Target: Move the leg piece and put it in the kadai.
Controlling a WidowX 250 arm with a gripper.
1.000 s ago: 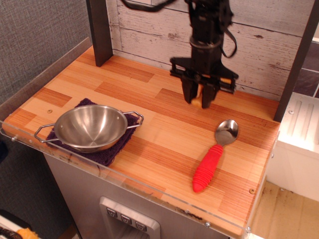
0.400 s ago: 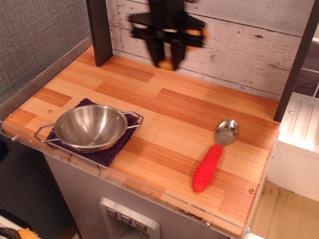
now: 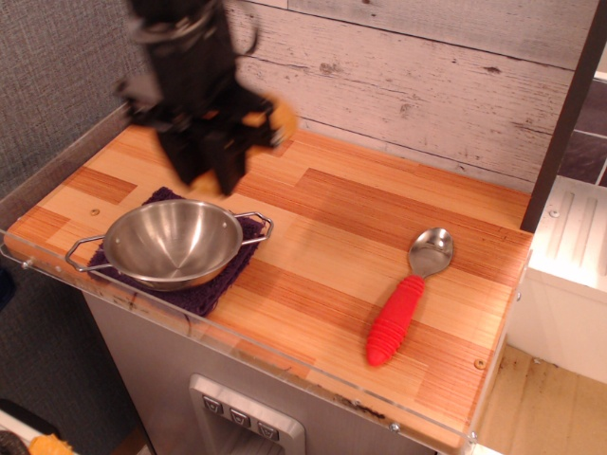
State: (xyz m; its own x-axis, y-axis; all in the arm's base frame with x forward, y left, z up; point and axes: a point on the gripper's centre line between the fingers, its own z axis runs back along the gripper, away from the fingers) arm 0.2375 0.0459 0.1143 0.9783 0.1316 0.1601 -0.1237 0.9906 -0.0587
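The kadai (image 3: 171, 242) is a shiny steel bowl with two wire loop handles, and it sits on a dark purple cloth (image 3: 213, 289) at the front left of the wooden table. It holds nothing. My gripper (image 3: 207, 178) is black and blurred by motion, and it hangs just above the kadai's far rim with its fingers pointing down. The leg piece does not show clearly. It is hidden between the dark blurred fingers and lies neither on the table nor in the kadai. An orange blur (image 3: 278, 118) shows at the gripper's right side.
A spoon with a red ribbed handle (image 3: 396, 318) and a metal bowl (image 3: 432, 249) lies at the front right. A whitewashed plank wall (image 3: 427, 85) stands behind, with a dark post (image 3: 564, 123) at the right. A clear plastic lip (image 3: 285, 355) runs along the table's front edge.
My gripper has swung from the back right, where it held the yellow-orange leg piece, across to the left and up over the kadai. Kadai and spoon have not moved.
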